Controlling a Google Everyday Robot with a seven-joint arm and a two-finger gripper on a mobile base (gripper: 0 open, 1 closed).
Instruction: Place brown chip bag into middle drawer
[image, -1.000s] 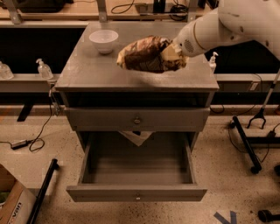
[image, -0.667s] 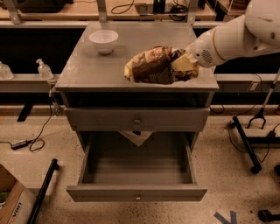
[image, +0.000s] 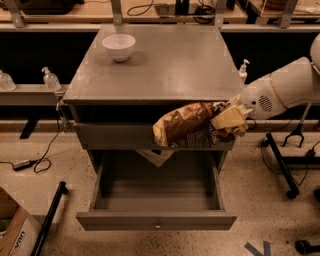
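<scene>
The brown chip bag, wrinkly brown and tan foil, hangs in front of the cabinet's closed upper drawer front, above the open middle drawer. My gripper is shut on the bag's right end, and my white arm reaches in from the right. The middle drawer is pulled out wide below the bag, and its grey tray holds nothing I can see. The bag is in the air, well above the tray floor and near its back right.
A white bowl stands at the back left of the grey cabinet top. Pump bottles sit on side shelves. A pale scrap shows behind the open drawer. A cardboard box is on the floor at left, black stand legs at right.
My gripper has carried the bag from above the cabinet top forward over the front edge and down. It now hangs in front of the upper drawer, above the open drawer.
</scene>
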